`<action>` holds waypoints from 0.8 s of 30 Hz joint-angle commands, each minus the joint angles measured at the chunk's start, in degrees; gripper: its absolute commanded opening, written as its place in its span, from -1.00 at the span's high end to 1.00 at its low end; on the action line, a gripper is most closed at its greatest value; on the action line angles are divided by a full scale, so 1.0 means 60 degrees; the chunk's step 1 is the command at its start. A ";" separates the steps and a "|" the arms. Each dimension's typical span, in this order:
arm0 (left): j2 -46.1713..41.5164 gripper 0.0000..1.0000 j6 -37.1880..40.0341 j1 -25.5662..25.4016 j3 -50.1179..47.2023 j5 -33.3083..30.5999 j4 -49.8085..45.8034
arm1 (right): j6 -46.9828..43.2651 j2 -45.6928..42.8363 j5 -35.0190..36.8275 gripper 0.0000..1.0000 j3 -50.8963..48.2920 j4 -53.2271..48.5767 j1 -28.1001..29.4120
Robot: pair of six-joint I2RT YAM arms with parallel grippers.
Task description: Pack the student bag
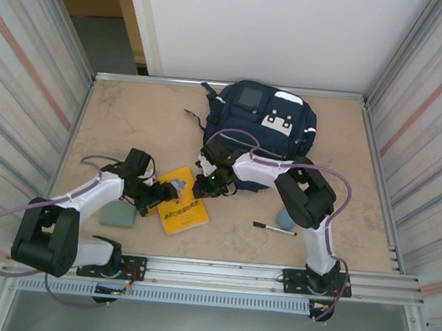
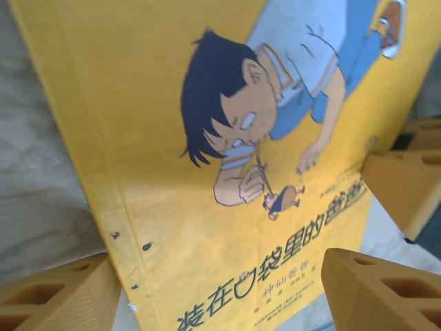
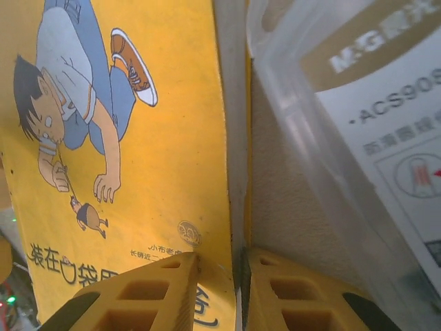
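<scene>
At the far edge of the table (image 1: 131,118) sits the navy bag (image 1: 268,127), with bare tabletop to its left. Nearer, the yellow book (image 1: 180,201) lies flat. The right gripper (image 3: 231,265) pinches its edge, jaws narrow, and the left gripper (image 2: 217,276) is spread wide over its cover.

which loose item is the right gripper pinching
The yellow book, pinched at its edge by the right gripper; the black marker and green pad lie apart.

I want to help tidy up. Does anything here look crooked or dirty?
The yellow book lies crooked on the table, and its cover carries a few small dark specks near one edge. Nothing looks spilled or broken.
</scene>
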 commanded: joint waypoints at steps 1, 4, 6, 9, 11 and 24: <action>-0.0716 -0.51 -0.0295 -0.0240 0.0484 0.1547 0.1530 | 0.0139 0.0364 -0.1280 0.56 -0.0398 0.0662 0.0046; -0.1135 -0.49 -0.0577 -0.0241 0.0253 0.1503 0.2050 | 0.0247 0.0282 -0.1567 0.57 -0.0733 0.1321 0.0060; -0.1359 -0.48 -0.0712 -0.0245 0.0195 0.1216 0.1984 | 0.0287 0.0400 -0.1749 0.57 -0.0663 0.1363 0.0106; -0.1482 -0.47 -0.0987 -0.0241 0.0044 0.0571 0.1842 | 0.0419 0.0279 -0.1651 0.57 -0.0842 0.1600 0.0208; -0.1299 -0.47 -0.1125 -0.0229 -0.0006 0.0187 0.1501 | 0.0542 0.0204 -0.1588 0.57 -0.1051 0.1967 0.0224; -0.1541 0.94 -0.1855 0.0070 0.0774 -0.0563 -0.0365 | 0.0764 -0.1962 -0.0392 0.30 -0.2383 0.3714 0.0191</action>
